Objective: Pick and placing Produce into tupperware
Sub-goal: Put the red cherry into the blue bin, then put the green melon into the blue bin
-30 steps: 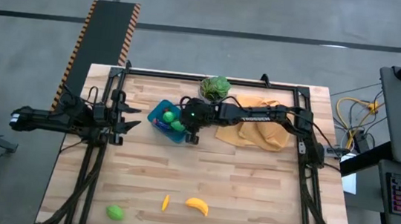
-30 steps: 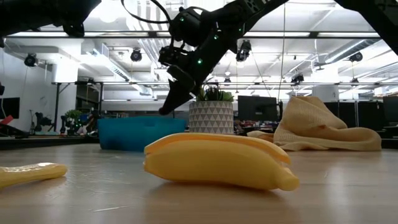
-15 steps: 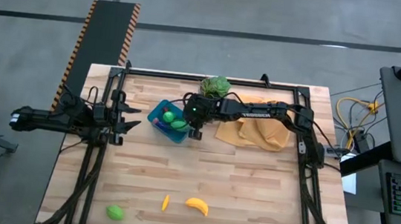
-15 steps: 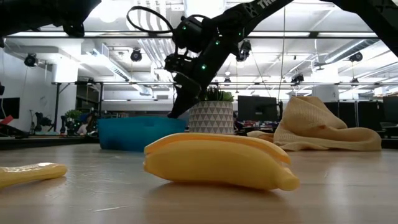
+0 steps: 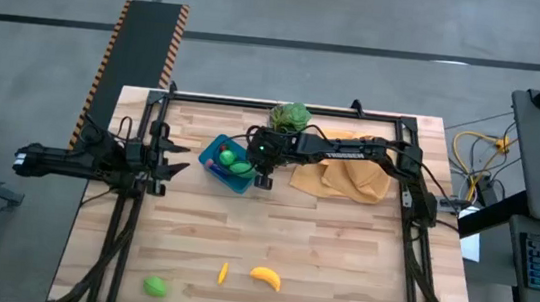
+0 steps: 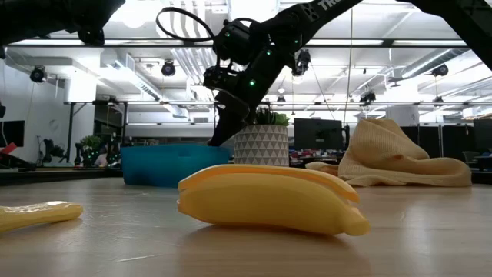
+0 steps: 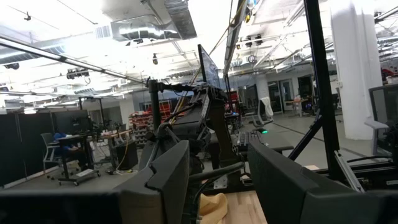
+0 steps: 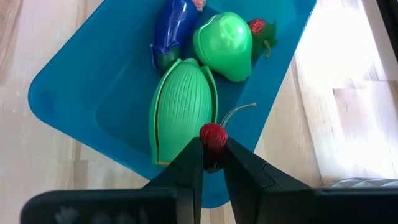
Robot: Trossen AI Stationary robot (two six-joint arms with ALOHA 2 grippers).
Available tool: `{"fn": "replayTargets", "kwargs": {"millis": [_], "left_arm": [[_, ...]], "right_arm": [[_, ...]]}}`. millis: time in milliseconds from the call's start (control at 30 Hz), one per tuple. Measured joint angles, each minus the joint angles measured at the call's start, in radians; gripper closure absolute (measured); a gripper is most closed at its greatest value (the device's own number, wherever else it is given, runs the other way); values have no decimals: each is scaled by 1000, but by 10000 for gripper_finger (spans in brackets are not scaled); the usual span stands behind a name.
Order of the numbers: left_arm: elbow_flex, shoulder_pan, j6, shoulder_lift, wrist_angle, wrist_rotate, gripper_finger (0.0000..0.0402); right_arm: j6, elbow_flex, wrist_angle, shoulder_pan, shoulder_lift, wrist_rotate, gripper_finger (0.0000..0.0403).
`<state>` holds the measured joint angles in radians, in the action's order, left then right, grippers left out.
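Since a second earlier, the right end effector [image 5: 262, 176] had swung from the near edge of the tupperware [image 5: 212, 151] toward its right rim and then settled; between the last half second and this moment nothing visibly shifted. That suggested the carry was done and the release was the step in hand.

Nearest the low camera, the banana [image 6: 269, 198] and a small orange-yellow piece [image 6: 37, 213] lay untouched on the table [image 5: 320, 247], and the high view showed a green piece [image 5: 154, 285] near the front left corner as well. These three were still to be collected, so the task looked roughly half done.

Farther back, the right wrist view showed the fingers pinching a small red cherry [image 8: 213, 138] with a thin stem, held over the open container. Inside it already lay a ribbed green piece [image 8: 181, 113], a rounder green piece [image 8: 222, 38], a blue one [image 8: 172, 30] and a tiny red one [image 8: 257, 27].

The right arm reached across from the right side of the table, passing over the orange-yellow cloth [image 5: 352, 180], its wrist bent down. The left end effector [image 5: 171, 158] waited at the left edge, well apart from the container, its fingers spread. Behind the container stood the potted plant [image 5: 292, 118].
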<state>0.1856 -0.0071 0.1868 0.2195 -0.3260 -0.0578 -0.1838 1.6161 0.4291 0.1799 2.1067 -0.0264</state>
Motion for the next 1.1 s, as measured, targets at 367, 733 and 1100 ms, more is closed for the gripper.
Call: {"fn": "replayTargets", "kwargs": {"millis": [367,733,1100], "left_arm": [[0,0,0,0,0,0,250],[0,0,0,0,0,0,250],[0,0,0,0,1,0,250]], "right_arm": [[0,0,12,0,1,20,290],[25,-1,-61,0,1,215,192],[170,-1,-650,-57,-20,758,144]]}}
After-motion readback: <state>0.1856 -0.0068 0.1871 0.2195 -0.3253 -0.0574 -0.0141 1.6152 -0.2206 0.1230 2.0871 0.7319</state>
